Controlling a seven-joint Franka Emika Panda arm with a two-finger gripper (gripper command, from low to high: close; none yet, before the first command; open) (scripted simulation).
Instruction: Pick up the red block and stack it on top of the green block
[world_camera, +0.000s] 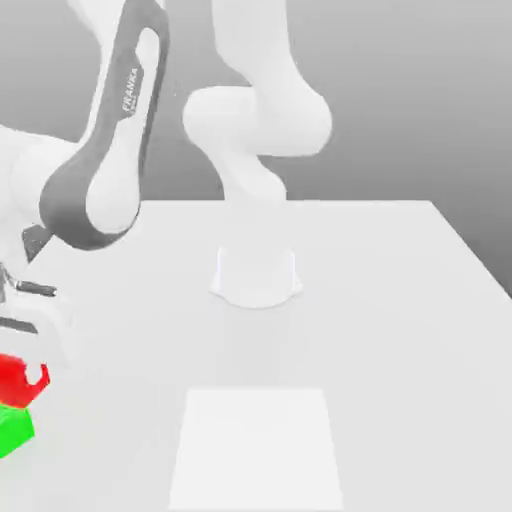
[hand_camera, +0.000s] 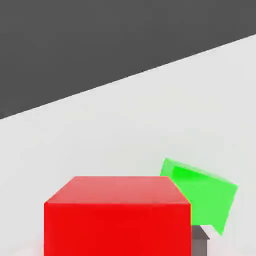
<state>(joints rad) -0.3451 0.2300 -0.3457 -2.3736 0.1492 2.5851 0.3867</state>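
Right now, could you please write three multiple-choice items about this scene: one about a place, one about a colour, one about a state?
1. In the exterior view, the red block is
A. above the green block
B. at the table's far right
C. by the arm's base

2. The lower block is
A. blue
B. green
C. yellow

3. The end effector is
A. open
B. shut on the red block
C. shut on nothing

Answers: 1 A, red sits higher in the picture; 2 B, green shows beneath red; 3 B, the red block is held at the fingers.
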